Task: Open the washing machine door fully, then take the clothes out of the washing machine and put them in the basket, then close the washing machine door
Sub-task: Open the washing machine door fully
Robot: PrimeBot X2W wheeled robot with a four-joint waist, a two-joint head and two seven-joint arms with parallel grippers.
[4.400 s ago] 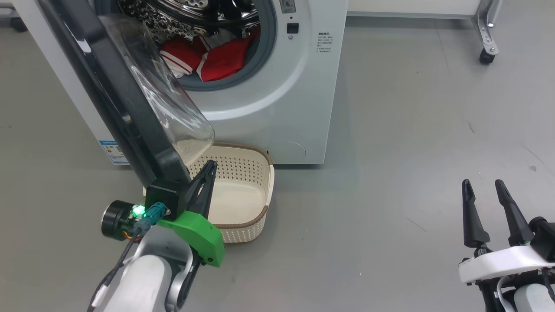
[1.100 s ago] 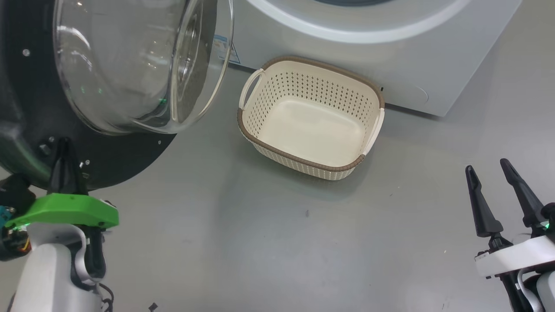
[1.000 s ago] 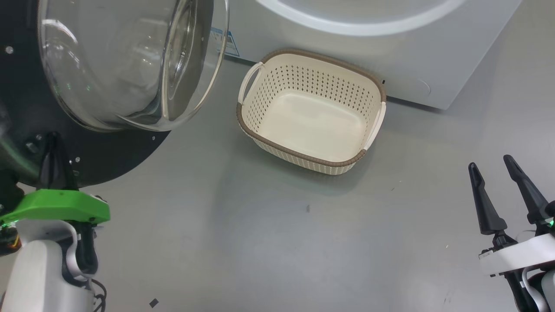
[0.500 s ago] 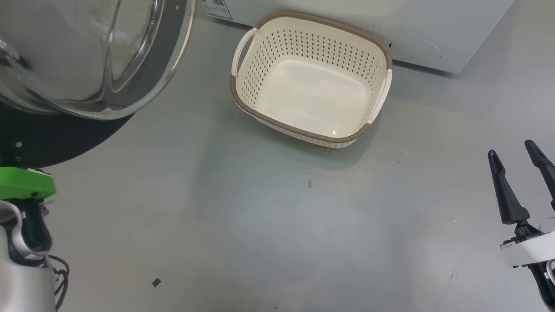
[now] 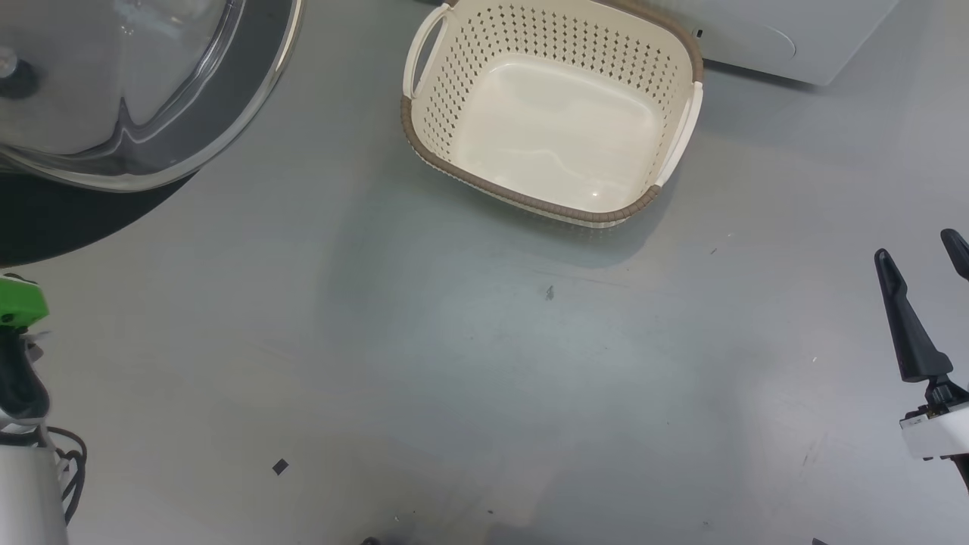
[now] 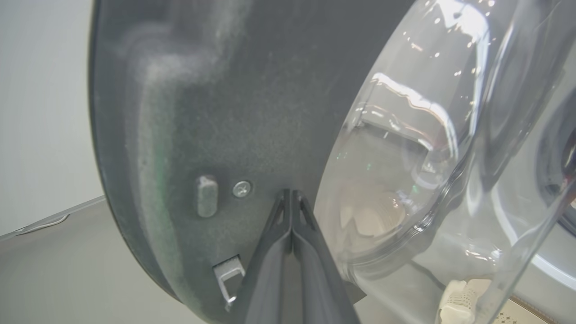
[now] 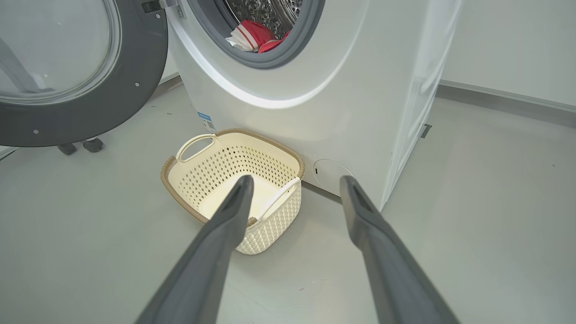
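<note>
The head camera looks steeply down on the basket (image 5: pixel 447 98), the left wrist camera sits close against the washing machine door (image 6: pixel 216 112), and the low right wrist camera faces the washing machine (image 7: pixel 342 103), taking in both.

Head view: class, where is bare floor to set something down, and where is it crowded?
Free: the grey floor between the cream perforated plastic basket, the round black-rimmed glass washing machine door and the right gripper. The basket's inside is bare. Crowded: where the basket nears the white washing machine.

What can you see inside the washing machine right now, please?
Red clothes with white trim lie low in the steel drum, just behind the grey gasket. The front of the washing machine hides the drum's depth, so further garments cannot be ruled out.
</note>
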